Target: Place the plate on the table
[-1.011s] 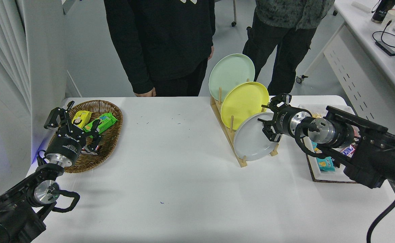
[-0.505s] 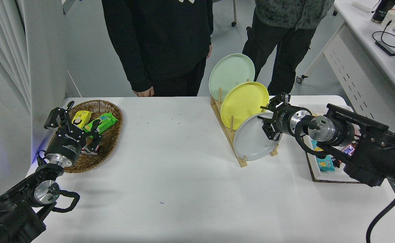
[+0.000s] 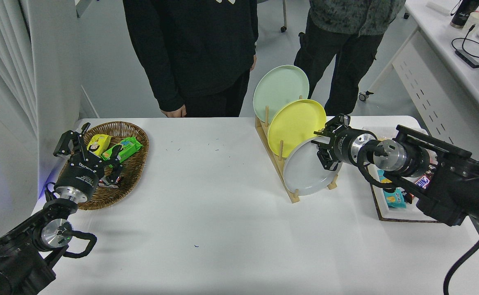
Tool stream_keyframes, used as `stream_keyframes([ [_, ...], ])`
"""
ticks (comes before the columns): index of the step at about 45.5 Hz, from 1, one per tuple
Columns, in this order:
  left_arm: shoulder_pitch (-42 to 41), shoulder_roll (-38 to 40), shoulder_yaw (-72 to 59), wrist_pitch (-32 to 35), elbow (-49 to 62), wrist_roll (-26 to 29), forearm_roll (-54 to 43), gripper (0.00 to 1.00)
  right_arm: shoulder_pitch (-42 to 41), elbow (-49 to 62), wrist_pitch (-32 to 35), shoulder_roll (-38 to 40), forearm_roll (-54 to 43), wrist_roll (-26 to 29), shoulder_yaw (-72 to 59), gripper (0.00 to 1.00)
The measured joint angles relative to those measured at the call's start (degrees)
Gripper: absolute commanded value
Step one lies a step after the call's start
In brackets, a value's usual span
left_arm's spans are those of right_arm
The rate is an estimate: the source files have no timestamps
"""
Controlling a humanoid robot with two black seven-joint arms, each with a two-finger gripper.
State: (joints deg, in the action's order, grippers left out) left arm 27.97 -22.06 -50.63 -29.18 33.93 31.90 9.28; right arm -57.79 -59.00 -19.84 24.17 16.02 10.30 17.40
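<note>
The light-grey plate (image 3: 305,172) stands tilted in the front slot of a wooden rack (image 3: 282,172) on the white table (image 3: 223,217). Behind it stand a yellow plate (image 3: 294,125) and a pale green plate (image 3: 278,88). My right gripper (image 3: 320,148) is partly closed at the grey plate's upper right rim, its fingers on either side of the rim edge. My left gripper (image 3: 84,143) is parked open over a wicker basket at the lower left.
The wicker basket (image 3: 135,172) holds snack packs at the left. A tray (image 3: 380,209) with snacks lies under my right arm. Two people stand at the far side, one hand (image 3: 173,111) near the table edge. A white desk (image 3: 464,61) stands at the right.
My right gripper has closed further on the grey plate's rim. The left arm has not moved.
</note>
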Motion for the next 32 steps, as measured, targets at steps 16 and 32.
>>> stream_keyframes([
  [16,0.0,0.0,0.0,0.0,0.0,0.0,0.0,0.98,-0.2,-0.4,-0.7,0.1,0.3,0.1,0.0,0.13],
  [32,0.0,0.0,0.0,0.0,0.0,0.0,0.0,0.98,-0.6,-0.6,-1.3,0.4,0.3,0.4,0.1,0.12],
])
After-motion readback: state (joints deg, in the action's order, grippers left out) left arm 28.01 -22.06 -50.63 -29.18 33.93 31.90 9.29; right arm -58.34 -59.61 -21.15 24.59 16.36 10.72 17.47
